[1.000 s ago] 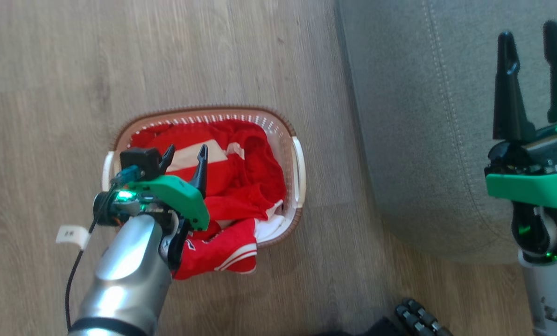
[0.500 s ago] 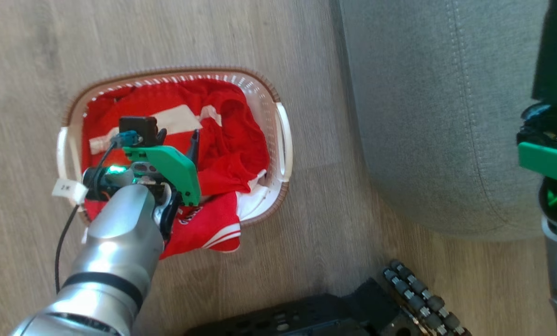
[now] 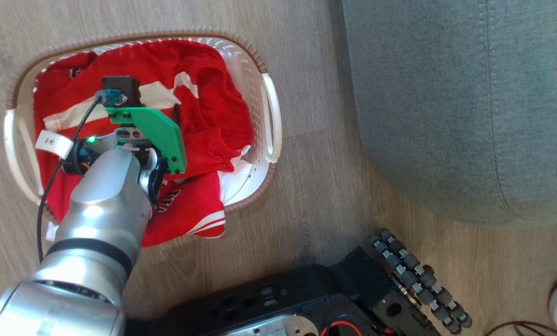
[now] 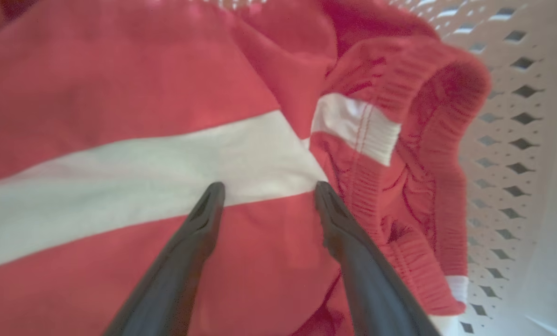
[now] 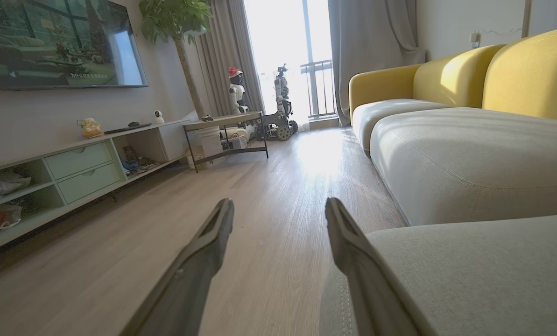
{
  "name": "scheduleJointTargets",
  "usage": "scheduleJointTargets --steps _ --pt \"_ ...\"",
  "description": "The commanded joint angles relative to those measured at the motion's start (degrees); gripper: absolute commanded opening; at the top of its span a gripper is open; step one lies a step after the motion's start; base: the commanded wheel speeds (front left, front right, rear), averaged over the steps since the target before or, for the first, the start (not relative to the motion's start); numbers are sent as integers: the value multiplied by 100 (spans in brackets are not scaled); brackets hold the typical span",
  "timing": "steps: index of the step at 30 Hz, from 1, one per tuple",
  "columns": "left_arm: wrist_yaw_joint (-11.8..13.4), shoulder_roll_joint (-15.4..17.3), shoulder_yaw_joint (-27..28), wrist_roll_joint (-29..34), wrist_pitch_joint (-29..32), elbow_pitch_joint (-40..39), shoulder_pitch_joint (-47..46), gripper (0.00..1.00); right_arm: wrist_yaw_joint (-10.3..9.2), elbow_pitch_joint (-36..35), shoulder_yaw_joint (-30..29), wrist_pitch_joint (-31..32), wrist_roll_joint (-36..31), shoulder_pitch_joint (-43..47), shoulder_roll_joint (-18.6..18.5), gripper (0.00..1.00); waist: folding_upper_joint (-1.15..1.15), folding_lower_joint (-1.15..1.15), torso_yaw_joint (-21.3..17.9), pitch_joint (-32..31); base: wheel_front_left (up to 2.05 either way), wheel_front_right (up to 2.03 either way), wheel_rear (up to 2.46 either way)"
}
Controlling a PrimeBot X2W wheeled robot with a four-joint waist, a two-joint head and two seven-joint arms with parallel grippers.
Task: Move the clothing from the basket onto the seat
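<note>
left wrist view: the left gripper [image 4: 267, 185] stands wide open and empty, tips at the white stripe of the red clothing [image 4: 119, 70]. right of the jaws is a ribbed elastic waistband [image 4: 423, 154], then the basket [image 4: 507, 140] wall, white plastic with diamond holes.

head view: clothing heaped in the brown-rimmed basket, a sleeve spilling over the rim. the seat [image 3: 446, 116], grey-green fabric, rounded and seamed, lies well right of the jaws.

right wrist view: the right gripper [image 5: 279, 203] gapes empty over the wood floor [image 5: 283, 154].
</note>
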Motion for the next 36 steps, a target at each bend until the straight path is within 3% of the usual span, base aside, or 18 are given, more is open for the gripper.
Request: scheduleJointTargets --steps 1,10,14,15,16,17,18,28,36 --pt "64 140 56 -20 69 -3 115 100 -1 -229 35 -27 27 150 -6 100 0 -1 -58 89 0 0 0" --pt "236 228 -75 -17 1122 45 104 100 -1 -280 51 -27 14 159 8 100 0 -1 -147 246 0 0 0" --pt "248 259 -148 6 1325 49 98 100 -1 -245 56 -27 28 176 13 100 0 -1 -164 271 0 0 0" --pt "251 268 -172 21 1327 49 93 76 -1 -241 59 -27 27 176 14 100 0 -1 -166 269 0 0 0" --pt "256 278 -186 29 1287 49 87 46 -1 -233 60 -27 24 176 13 100 0 -1 -166 263 0 0 0" --pt "252 287 -195 34 1214 50 75 31 -1 -225 59 -27 21 174 14 100 0 -1 -165 256 0 0 0" --pt "240 294 -201 34 1128 50 62 3 -1 -215 59 -27 17 170 14 100 0 -1 -162 246 0 0 0" --pt "110 273 -196 -79 741 51 86 0 -1 -109 107 -27 -51 163 -6 100 0 -1 -46 -28 0 0 0" --pt "-240 146 -177 -253 3 50 472 0 -1 115 45 -27 -15 386 46 100 0 -1 215 -961 0 0 0"
